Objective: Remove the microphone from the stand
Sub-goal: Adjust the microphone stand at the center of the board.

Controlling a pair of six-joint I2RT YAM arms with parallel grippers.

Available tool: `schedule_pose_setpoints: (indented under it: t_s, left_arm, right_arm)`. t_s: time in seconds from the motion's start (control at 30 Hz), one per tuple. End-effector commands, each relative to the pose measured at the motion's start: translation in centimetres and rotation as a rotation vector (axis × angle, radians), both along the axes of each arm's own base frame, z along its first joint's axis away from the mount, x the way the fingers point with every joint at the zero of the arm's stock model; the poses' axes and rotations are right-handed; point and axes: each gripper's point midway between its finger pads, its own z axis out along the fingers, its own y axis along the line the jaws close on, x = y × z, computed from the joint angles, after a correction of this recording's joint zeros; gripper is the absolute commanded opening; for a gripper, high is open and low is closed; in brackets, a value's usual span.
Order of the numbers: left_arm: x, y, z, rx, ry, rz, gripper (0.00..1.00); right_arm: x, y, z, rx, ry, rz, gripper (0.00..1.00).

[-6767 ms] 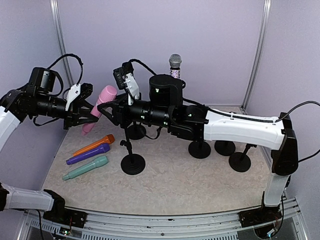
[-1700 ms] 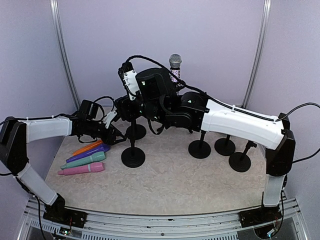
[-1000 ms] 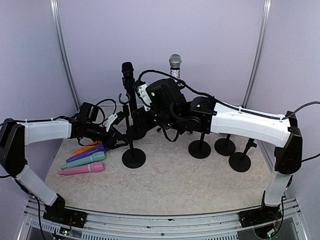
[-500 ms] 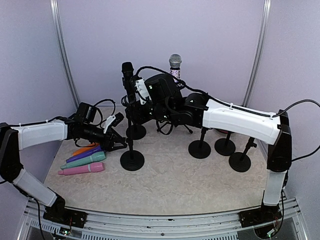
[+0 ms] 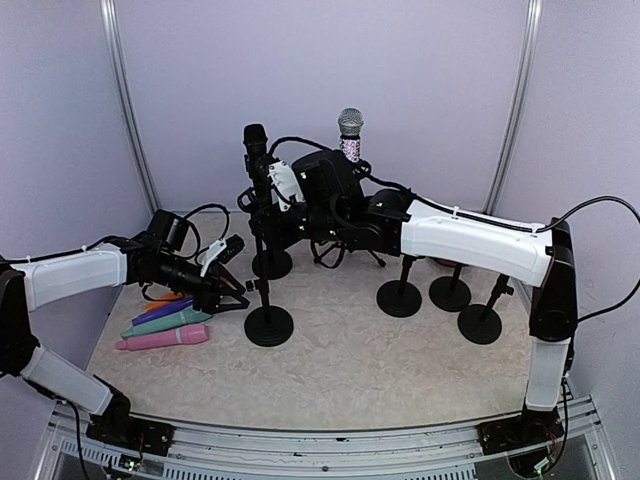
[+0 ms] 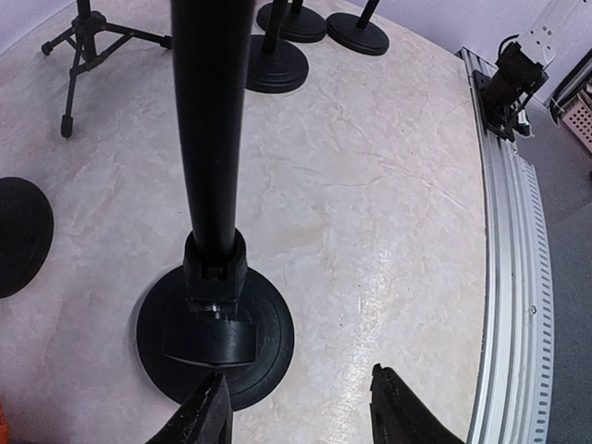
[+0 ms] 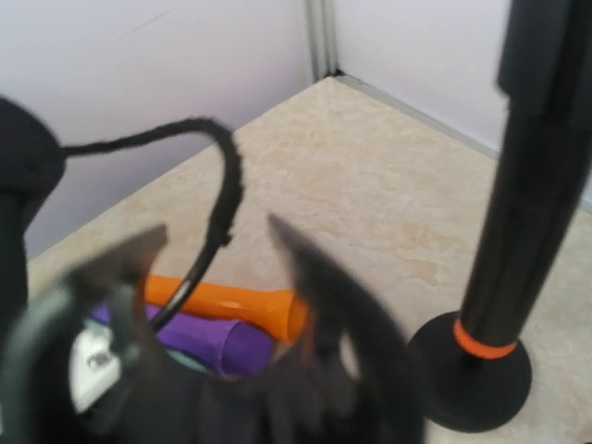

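A black microphone [image 5: 255, 140] stands upright in a stand at the back left, whose round base [image 5: 272, 264] rests on the table. My right gripper [image 5: 257, 207] is open at the top of a front stand, by its empty clip. In the right wrist view that clip's blurred prongs are in front, and the pole with an orange ring [image 7: 527, 213] is at the right. My left gripper [image 5: 232, 290] is open and low, just left of that front stand's base [image 5: 268, 326]. In the left wrist view that base [image 6: 215, 338] lies in front of the open gripper [image 6: 301, 407].
A silver-headed microphone [image 5: 349, 124] stands in another stand further back. Orange [image 5: 165, 297], teal [image 5: 165, 322] and pink [image 5: 160, 338] microphones, and a purple one, lie at the left. Three more stand bases [image 5: 450, 293] stand at the right. A small tripod [image 6: 88, 37] stands behind.
The right arm has moved right, bringing its gripper to the front stand's empty clip. The left gripper has dropped lower beside the front stand's base. The pink microphone, held earlier, lies on the table.
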Motion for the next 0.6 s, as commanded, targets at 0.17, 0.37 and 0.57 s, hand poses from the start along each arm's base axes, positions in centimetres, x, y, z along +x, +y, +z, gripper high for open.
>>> schedule_pose_setpoints:
  t_s: [0.17,0.37,0.57]
  left_arm:
    - [-1.1,0.6,0.6,0.017,-0.016,-0.060,0.50]
    - [0.3,2.1,1.0,0.017,-0.027,-0.010,0.50]
    - [2.5,2.0,1.2,0.004,-0.067,0.063,0.47]
  right_arm:
    - [-1.3,-4.7,-1.1,-0.033,-0.056,0.045,0.42]
    - [-1.4,-6.7,-1.3,-0.042,-0.064,0.047,0.41]
    - [-3.0,-6.6,-4.6,0.058,0.062,0.010,0.45]
